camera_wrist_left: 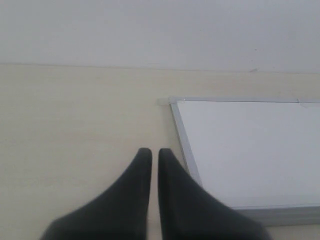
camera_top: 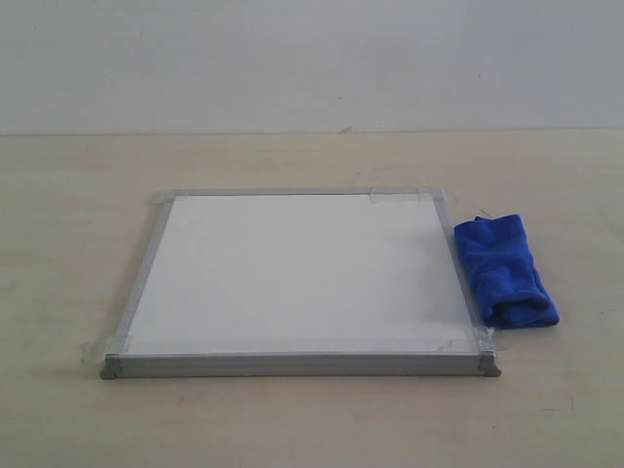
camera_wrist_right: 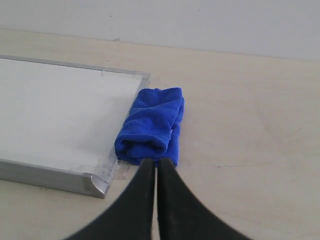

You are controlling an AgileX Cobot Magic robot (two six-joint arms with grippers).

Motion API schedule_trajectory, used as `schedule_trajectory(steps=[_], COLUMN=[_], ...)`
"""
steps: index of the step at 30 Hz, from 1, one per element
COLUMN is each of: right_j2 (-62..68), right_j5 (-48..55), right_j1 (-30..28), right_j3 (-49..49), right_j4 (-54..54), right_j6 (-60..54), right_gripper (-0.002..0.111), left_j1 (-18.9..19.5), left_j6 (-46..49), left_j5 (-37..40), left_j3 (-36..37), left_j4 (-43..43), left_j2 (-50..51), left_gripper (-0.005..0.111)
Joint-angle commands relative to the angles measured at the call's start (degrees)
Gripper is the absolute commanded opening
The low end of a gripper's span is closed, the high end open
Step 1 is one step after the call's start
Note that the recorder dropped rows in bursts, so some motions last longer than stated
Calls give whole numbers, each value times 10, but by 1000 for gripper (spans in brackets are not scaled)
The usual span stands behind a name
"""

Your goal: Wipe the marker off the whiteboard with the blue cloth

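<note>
The whiteboard point(camera_top: 292, 278) lies flat on the table, silver-framed with clear tape at its corners; its surface shows plain white and I see no red marker line on it in any view. The blue cloth point(camera_top: 505, 270) lies folded on the table against the board's right edge. Neither gripper appears in the exterior view. My right gripper point(camera_wrist_right: 156, 164) is shut and empty, its tips well above the table and back from the blue cloth point(camera_wrist_right: 151, 125) beside the whiteboard point(camera_wrist_right: 55, 112). My left gripper point(camera_wrist_left: 151, 152) is shut and empty over the table, beside the whiteboard's point(camera_wrist_left: 250, 150) left edge.
A pale wooden table point(camera_top: 78, 244) carries everything, with a white wall point(camera_top: 312, 58) behind its far edge. Bare table surface surrounds the board on all sides but the right, where the cloth lies.
</note>
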Motion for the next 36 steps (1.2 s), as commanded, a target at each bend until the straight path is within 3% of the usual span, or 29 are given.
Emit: schedule_trajectory(steps=[1,7,14,36], right_j2=[-2,-2,-2,-2], right_j5=[-7,-7,-7,-6], right_j1=[0,-3,-55,-55], right_j3=[0,0,0,0], right_j4=[-2,-2,11,11], right_j6=[-3,-3,-2,-15], right_gripper=[0,0,0,0], left_j1=[2,2,2,2], left_j6=[1,1,1,1], left_j5=[-4,-4,-4,-4], left_j3=[2,2,2,2], left_j4=[1,1,1,1], left_j2=[-2,-2,-2,-2], left_gripper=[5,5,5,5])
